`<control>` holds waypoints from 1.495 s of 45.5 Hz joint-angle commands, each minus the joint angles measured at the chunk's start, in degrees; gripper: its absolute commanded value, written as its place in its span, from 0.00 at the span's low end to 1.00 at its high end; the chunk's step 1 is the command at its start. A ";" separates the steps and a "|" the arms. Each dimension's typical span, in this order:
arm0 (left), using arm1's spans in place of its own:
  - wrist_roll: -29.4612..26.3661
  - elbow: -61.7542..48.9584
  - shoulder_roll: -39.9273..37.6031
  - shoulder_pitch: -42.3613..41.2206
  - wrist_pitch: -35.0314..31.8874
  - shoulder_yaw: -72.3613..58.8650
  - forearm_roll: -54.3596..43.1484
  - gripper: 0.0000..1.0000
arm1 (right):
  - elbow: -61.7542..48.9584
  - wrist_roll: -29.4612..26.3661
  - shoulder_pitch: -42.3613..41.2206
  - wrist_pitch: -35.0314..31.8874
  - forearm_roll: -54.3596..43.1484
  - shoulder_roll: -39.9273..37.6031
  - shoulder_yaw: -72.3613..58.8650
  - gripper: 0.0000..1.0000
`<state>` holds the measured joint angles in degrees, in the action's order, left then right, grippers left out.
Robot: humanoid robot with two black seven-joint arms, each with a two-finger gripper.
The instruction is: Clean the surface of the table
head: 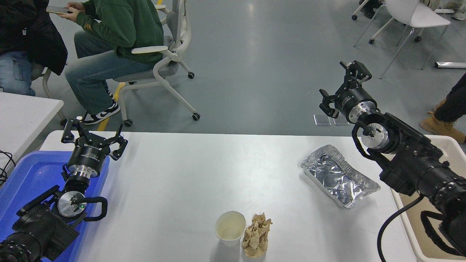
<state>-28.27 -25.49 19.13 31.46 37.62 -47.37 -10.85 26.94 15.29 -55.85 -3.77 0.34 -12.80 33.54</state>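
Observation:
The white table surface (189, 174) fills the lower picture. On it lie a crumpled foil tray (338, 175) at the right, a white paper cup (230, 227) standing upright near the front edge, and a crumpled brown paper wad (257, 235) right beside the cup. My right gripper (340, 85) is open and empty, raised beyond the table's far right edge, above and behind the foil tray. My left gripper (94, 135) is open and empty, parked at the lower left over the blue tray.
A blue tray (25, 182) sits at the table's left end. A beige bin (447, 153) stands at the right. A smaller white table (22, 112) is at the left. Two people sit at the top left, one on an office chair (164, 62).

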 commanded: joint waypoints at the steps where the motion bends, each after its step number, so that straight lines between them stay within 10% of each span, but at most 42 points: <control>1: 0.06 0.00 -0.05 0.00 0.00 0.00 -0.05 1.00 | 0.74 -0.08 -0.14 0.17 -2.71 -2.58 -0.31 1.00; 68: 0.06 0.00 -0.05 0.00 0.00 0.00 0.04 1.00 | 49.87 -0.17 -6.20 2.81 -35.31 -29.73 -25.89 1.00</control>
<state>-28.24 -25.49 19.12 31.46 37.62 -47.37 -10.86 68.78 15.04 -61.96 -0.70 -28.08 -38.19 10.99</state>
